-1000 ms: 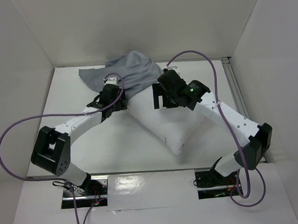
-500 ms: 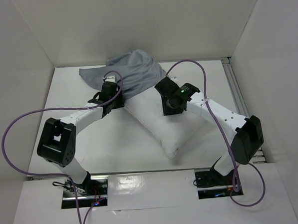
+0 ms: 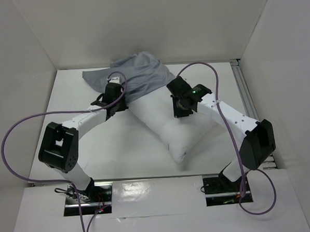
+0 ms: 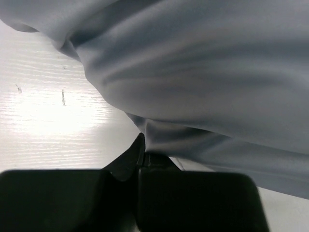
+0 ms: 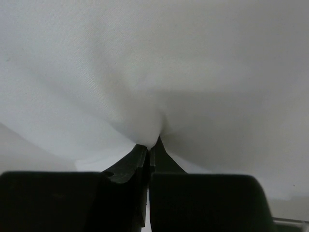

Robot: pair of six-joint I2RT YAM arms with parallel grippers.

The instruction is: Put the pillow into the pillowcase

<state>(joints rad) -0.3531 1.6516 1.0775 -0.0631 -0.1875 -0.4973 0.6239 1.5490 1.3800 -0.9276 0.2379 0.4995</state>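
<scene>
Lying slantwise on the white table [image 3: 110, 149], the pillow [image 3: 168, 128] points one corner toward the arm bases, and its far end meets the pillowcase [image 3: 142, 72], which is bunched against the back wall [image 3: 140, 28]. Bare tabletop lies open to the left of the pillow and along the near edge. To the right the room is narrower, ending at a metal rail [image 3: 244, 90] by the side wall.

The left gripper [image 4: 142, 147] is fully closed at the pillowcase's near hem, with a grey fold running into its tips; it seems to pinch the cloth, though the view does not show how many layers. The right gripper [image 5: 152, 145] is clamped tight on the pillow's upper right flank, and the white fabric puckers into its closed tips.

A second ago both sets of jaws stood wide apart above the fabric; now both are closed on it. The right elbow has drawn in toward the table, the left elbow has shifted slightly right, and the pillow's near corner has slid a little to the left.
</scene>
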